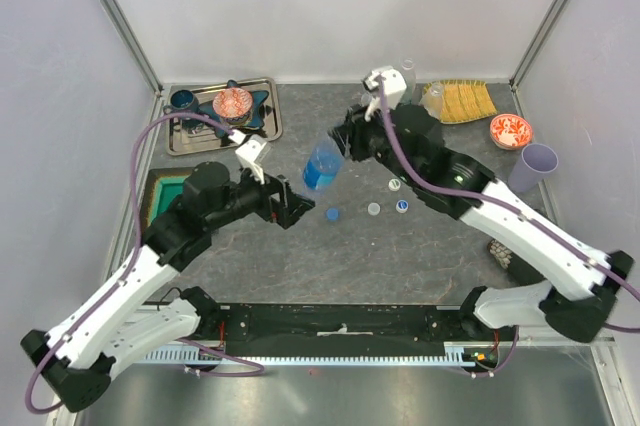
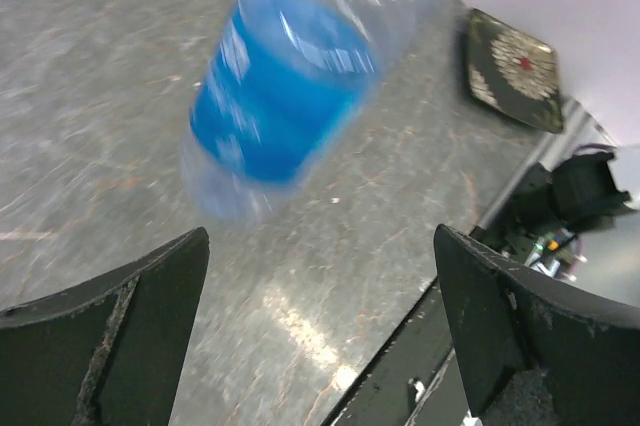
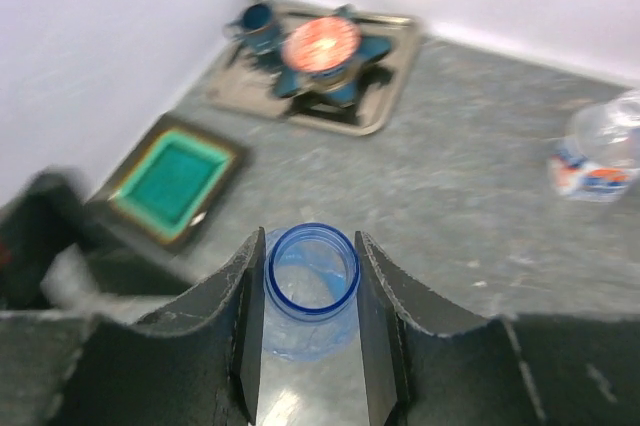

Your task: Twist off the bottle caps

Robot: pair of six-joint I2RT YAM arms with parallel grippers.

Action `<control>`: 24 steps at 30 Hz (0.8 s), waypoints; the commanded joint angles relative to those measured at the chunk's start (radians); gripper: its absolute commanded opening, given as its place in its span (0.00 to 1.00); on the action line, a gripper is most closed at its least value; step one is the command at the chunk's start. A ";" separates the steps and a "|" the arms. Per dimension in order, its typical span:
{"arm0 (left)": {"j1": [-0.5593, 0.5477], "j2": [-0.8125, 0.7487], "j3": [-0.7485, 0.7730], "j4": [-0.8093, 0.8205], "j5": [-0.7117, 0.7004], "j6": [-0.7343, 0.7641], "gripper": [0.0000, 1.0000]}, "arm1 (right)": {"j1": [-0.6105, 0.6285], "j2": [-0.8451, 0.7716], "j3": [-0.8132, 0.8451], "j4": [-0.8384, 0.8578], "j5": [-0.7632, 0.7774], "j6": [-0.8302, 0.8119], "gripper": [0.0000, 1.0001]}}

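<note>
right tool (image 3: pixel 310 268) is clamped on the stiff, uncapped neck of the blue bottle (image 3: pixel 300 334), probably the best hold; its thin body looks light and squashy. left tool (image 2: pixel 320 246) gapes apart, bottle just ahead.

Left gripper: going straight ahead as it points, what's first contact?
Probably the blue-tinted bottle, held uncapped by the right gripper, just ahead of the open left gripper. It sits high in the wrist view, so the fingers might slip under it onto the table; depth unclear.

The uncapped blue-tinted bottle (image 3: pixel 308 331) was held at its neck by the right gripper (image 3: pixel 311 251); a labelled bottle (image 3: pixel 598 151) was seen near the worktop's far edge.
</note>
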 commanded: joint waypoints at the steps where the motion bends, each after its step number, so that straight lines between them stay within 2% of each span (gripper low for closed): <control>1: 0.000 -0.114 -0.005 -0.159 -0.236 -0.015 0.99 | -0.026 0.177 0.130 0.029 0.379 -0.100 0.00; 3: 0.000 -0.168 -0.037 -0.186 -0.230 0.010 1.00 | -0.041 0.306 0.198 0.066 0.477 -0.122 0.00; 8: 0.000 -0.258 -0.077 -0.197 -0.185 0.028 0.99 | -0.115 0.559 0.287 0.239 0.528 -0.099 0.00; 13: 0.000 -0.344 -0.091 -0.211 -0.170 0.051 0.99 | -0.141 0.771 0.419 0.296 0.585 -0.133 0.00; 20: 0.000 -0.372 -0.089 -0.212 -0.180 0.084 0.99 | -0.170 0.932 0.603 0.290 0.596 -0.174 0.00; 24: 0.000 -0.352 -0.091 -0.203 -0.184 0.093 0.99 | -0.182 0.975 0.643 0.247 0.580 -0.185 0.00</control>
